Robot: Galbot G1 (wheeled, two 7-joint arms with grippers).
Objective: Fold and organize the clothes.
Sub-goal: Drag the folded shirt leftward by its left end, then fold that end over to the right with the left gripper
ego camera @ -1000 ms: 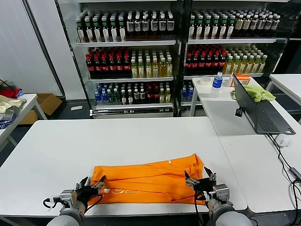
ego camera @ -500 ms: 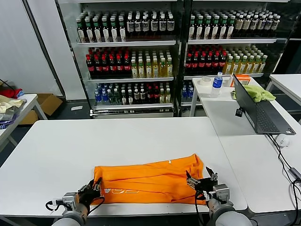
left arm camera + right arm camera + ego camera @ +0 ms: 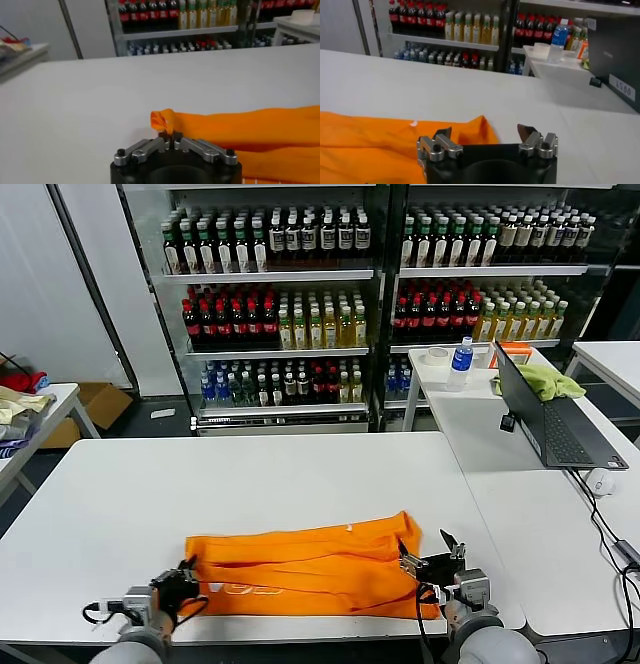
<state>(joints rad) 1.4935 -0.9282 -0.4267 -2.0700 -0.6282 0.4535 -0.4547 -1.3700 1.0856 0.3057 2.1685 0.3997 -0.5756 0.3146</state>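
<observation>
**Left gripper pinches the corner of the orange T-shirt**

A bright orange T-shirt (image 3: 305,569) lies on the big white table (image 3: 200,484). It is folded into a long, flat band. The band runs from left to right along the near edge of the table, close to the robot. There is small white writing on the near left part of the shirt.

The left gripper (image 3: 178,589) is at the far left corner of the shirt. Its fingers are pressed tight together. In the left wrist view, the left gripper (image 3: 170,136) has a small bunch of orange cloth caught between its tips. The cloth there is puckered up into a little lump, and the rest of the shirt (image 3: 250,135) stretches away flat.

The right gripper (image 3: 437,562) is at the near right end of the shirt. Its two fingers are spread wide apart. In the right wrist view, the right gripper (image 3: 485,134) holds nothing. The right corner of the shirt (image 3: 385,145) lies just in front of it, low on the table.

A second white table (image 3: 500,424) stands to the right. On it is an open black laptop (image 3: 550,424). Farther back there is a yellow-green cloth (image 3: 545,379) and a water bottle (image 3: 460,362) with a blue label.

Behind the tables, at the far side, tall shelves (image 3: 370,274) are full of drink bottles. At the far left, a small pile of clothes (image 3: 18,399) sits on another table.
</observation>
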